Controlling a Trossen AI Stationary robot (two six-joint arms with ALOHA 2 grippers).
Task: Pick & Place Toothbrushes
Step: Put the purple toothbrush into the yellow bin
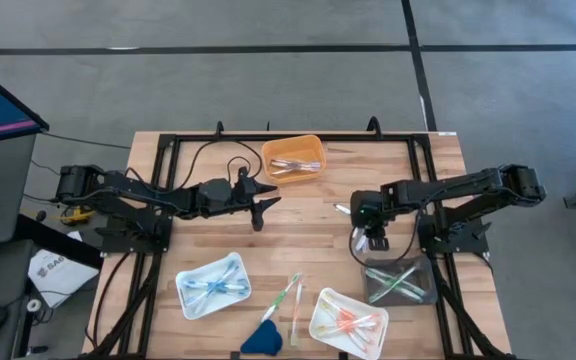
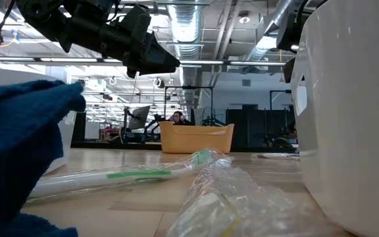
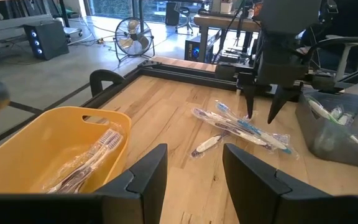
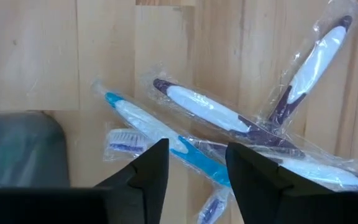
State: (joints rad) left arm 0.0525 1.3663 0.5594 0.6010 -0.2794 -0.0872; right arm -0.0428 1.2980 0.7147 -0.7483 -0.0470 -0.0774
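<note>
The right hand (image 4: 194,163) hovers spread and empty over wrapped toothbrushes (image 4: 229,124) heaped crosswise on the bench (image 4: 36,50) beside the grey tray (image 4: 17,146). Closing here could snag two wrappers. The left hand (image 3: 194,171), spread, waits near the yellow basket (image 3: 55,146).

On the counter (image 1: 298,215), a bin (image 1: 293,157) sits at the far edge, three trays (image 1: 211,285) line the near side, and loose toothbrushes (image 4: 229,134) lie under the right claw (image 1: 370,238).
</note>
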